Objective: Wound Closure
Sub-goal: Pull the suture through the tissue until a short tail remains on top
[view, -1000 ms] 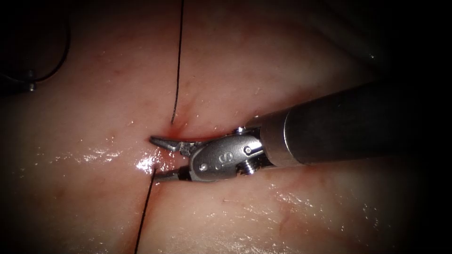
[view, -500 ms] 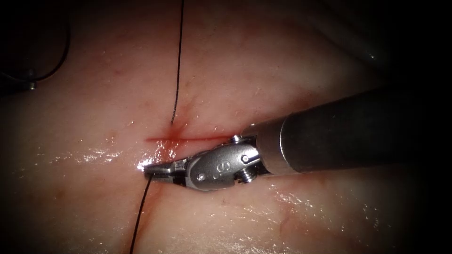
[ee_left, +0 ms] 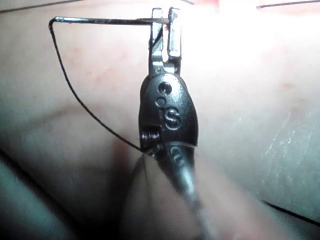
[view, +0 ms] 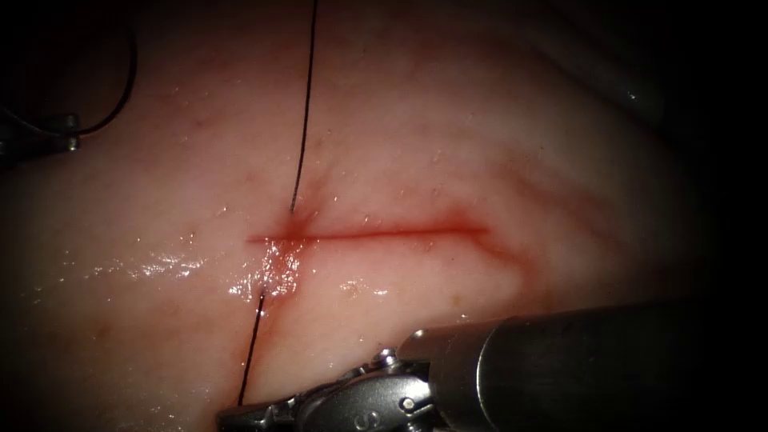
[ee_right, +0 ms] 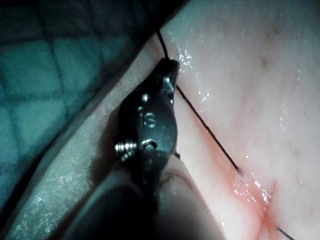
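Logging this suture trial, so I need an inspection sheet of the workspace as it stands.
Surface: tissue, wet, red fluid at the cut.
Job's things: thread passes through the tissue at the cut's left end; needle outside the tissue.
Clutter: nothing seen.
Grippers: left tool shut on needle, place along curve unclear; right tool shut on thread.
Cables: nothing seen.
Surroundings: gridded surface beside the tissue.

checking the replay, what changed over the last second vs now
The right tool closed its jaws on the thread just below the cut, then drew down the picture, away from the cut, uncovering its full length. The left tool holds the needle. The thread through the tissue stayed in place.
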You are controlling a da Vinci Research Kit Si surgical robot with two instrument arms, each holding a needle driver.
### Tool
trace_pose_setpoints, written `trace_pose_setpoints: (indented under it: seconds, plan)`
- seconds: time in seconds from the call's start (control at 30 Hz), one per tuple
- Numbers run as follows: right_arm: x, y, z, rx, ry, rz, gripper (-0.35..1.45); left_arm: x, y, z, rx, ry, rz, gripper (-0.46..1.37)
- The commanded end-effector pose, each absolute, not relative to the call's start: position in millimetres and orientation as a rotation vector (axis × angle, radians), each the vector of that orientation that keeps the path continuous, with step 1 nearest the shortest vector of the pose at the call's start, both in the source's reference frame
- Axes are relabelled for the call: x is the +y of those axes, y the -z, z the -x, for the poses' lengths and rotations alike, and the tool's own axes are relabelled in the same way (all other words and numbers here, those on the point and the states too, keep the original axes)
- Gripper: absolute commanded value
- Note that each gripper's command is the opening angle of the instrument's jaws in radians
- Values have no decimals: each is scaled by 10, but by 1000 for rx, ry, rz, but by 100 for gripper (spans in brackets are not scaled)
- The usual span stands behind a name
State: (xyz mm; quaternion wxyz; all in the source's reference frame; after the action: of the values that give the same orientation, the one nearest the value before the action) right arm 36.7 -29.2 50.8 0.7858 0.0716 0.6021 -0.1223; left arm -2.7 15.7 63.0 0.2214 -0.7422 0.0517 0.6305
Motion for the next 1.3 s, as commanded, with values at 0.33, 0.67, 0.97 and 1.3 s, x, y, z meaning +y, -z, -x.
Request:
trace_pose_setpoints:
  seconds: [0.33,0.67,0.97,1.3]
  plan:
    - [-375,-454,-411,1289,312,-239,-35,157,-631,32,132,-1739,2060,-35]
    - [-367,-448,-412,1358,225,-216,112,154,-631,30,132,-1740,2063,-35]
    - [-286,-455,-345,1348,93,-99,125,154,-632,31,127,-1736,2061,-35]
    - [-209,-523,-306,1332,37,-27,125,152,-632,32,128,-1737,2062,-35]
